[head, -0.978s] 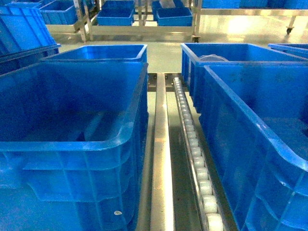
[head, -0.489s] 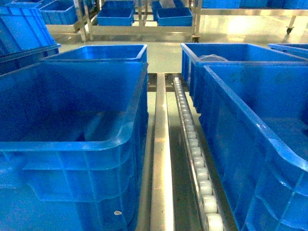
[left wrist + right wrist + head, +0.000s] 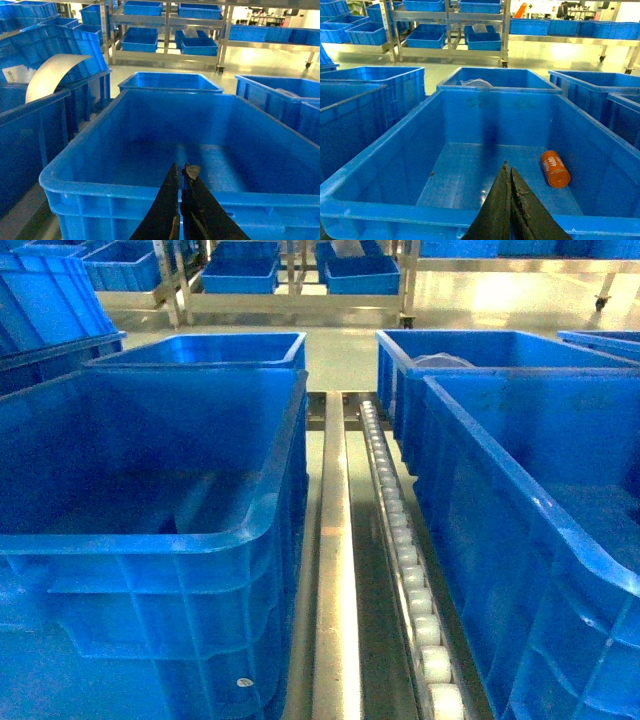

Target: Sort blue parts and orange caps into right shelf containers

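Note:
An orange cap [image 3: 554, 169], a short cylinder with white print, lies on its side on the floor of a large blue container [image 3: 395, 212], to the right of my right gripper [image 3: 508, 168]. That gripper is shut and empty, hovering over the container's near rim. My left gripper [image 3: 180, 167] is shut too, holding nothing, above the near rim of another big blue container [image 3: 100, 187] whose floor looks bare. In the head view both containers [image 3: 150, 540] [image 3: 480, 520] flank a rail, and neither gripper shows. Blue parts are out of view.
A roller track [image 3: 405, 550] and a metal rail [image 3: 335, 570] run between the crates. More blue crates [image 3: 200, 348] [image 3: 470, 350] stand behind, and metal shelving [image 3: 290, 280] with crates at the back. A curved pale sheet [image 3: 52, 75] sticks out of a crate at left.
No crate has moved. A pale reflection on the left crate's floor is still there.

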Robot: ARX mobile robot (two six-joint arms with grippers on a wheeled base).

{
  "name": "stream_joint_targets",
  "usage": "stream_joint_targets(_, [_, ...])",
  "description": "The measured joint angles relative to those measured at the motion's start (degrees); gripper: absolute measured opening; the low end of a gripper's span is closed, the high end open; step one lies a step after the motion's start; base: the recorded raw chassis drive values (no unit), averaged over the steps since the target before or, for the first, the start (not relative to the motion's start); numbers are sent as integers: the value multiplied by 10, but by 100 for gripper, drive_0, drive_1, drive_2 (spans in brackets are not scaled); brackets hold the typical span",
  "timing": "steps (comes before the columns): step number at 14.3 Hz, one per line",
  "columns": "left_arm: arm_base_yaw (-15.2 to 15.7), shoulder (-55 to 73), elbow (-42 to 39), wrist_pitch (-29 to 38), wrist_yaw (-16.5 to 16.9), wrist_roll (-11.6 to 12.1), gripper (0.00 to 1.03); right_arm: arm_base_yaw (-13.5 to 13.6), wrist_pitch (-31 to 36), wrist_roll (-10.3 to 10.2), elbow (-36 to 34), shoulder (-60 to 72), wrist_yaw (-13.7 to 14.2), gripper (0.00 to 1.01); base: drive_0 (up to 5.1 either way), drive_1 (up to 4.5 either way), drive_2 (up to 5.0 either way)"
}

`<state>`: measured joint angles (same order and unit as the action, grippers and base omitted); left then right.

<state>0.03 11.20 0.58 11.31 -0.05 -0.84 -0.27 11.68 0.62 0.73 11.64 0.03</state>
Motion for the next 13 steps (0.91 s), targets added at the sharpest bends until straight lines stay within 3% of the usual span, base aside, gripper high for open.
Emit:
stream_joint_targets(2, [0,-33,1,-43,0,0,2,0,-22,0,0,-20,0,1,0,0,0])
stream_joint_targets(3, [0,-93,0,-122,2,0,2,0,-111,0,0,-78,-2,1,0,0,0])
stream_joint_targets(7, [0,-106,0,-117,0,2,2,0,-121,-2,0,-113,-1,1,0,0,0])
stream_joint_targets(8, [0,-106,0,-116,0,2,9,0,-120,-2,0,-113,-1,1,0,0,0])
stream_joint_targets(13, [0,-106,0,-116,0,2,80,0,-120,-2,0,-113,-1,68,0,0,0])
